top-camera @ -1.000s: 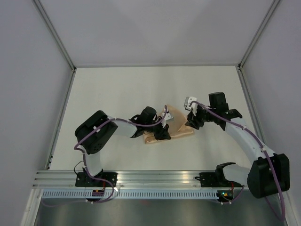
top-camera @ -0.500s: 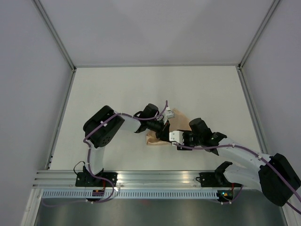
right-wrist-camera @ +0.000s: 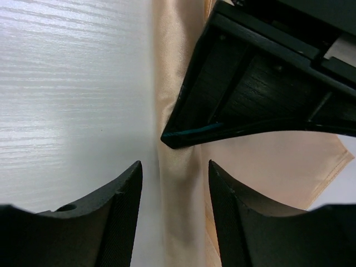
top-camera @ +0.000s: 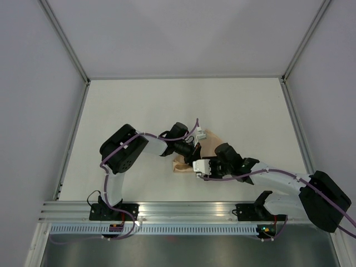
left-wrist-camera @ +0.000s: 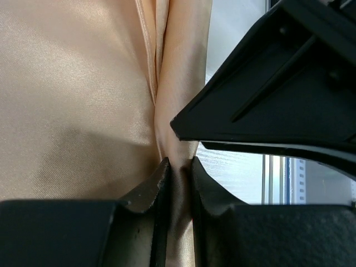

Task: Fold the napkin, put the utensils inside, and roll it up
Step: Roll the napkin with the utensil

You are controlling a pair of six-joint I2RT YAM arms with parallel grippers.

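Thin peach-orange satiny cloth napkin point(top-camera: 213, 143) bunched mid white table point(top-camera: 139, 105); left gripper point(left-wrist-camera: 179, 167) pinched tight on raised fold, probably anchoring it; right gripper point(right-wrist-camera: 173, 177) spread wide, straddling same fold, gripping nothing, apparently lining up to grasp.

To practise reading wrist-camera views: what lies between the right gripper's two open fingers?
A narrow fold of the napkin runs lengthwise between the spread fingers of the right gripper. The right wrist view shows it.
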